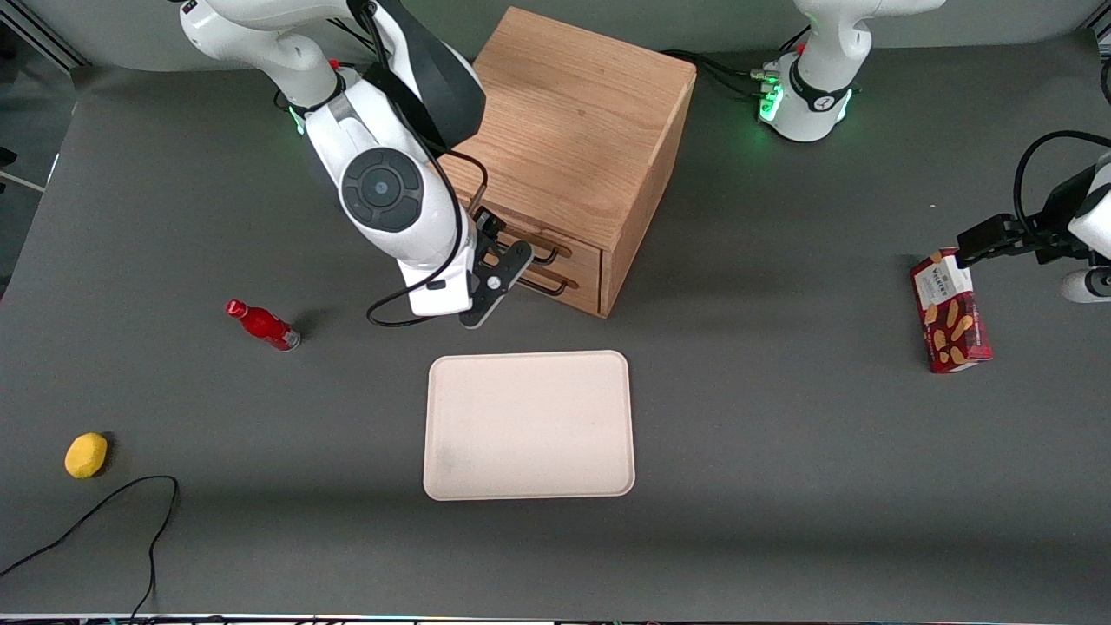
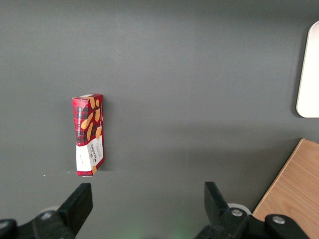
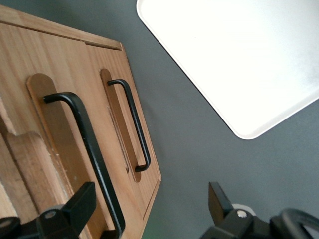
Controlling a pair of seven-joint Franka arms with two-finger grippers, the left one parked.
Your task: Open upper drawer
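The wooden cabinet (image 1: 573, 130) stands at the back middle of the table. Its upper drawer (image 1: 580, 253) looks shut, with its thin black wire handle (image 1: 548, 256) just above the bottom drawer's twin handle (image 1: 545, 285). My gripper (image 1: 512, 260) hangs right in front of the drawer fronts. In the right wrist view the gripper (image 3: 147, 206) is open. The upper drawer's handle (image 3: 87, 149) runs down between the fingers, close to one finger (image 3: 75, 204). The other finger (image 3: 218, 199) is over bare table. The bottom handle (image 3: 133, 124) lies farther on.
A cream tray (image 1: 529, 424) lies on the table nearer the front camera than the cabinet. A red bottle (image 1: 262, 324), a yellow lemon (image 1: 86, 455) and a black cable (image 1: 130, 512) lie toward the working arm's end. A red biscuit box (image 1: 950, 311) lies toward the parked arm's end.
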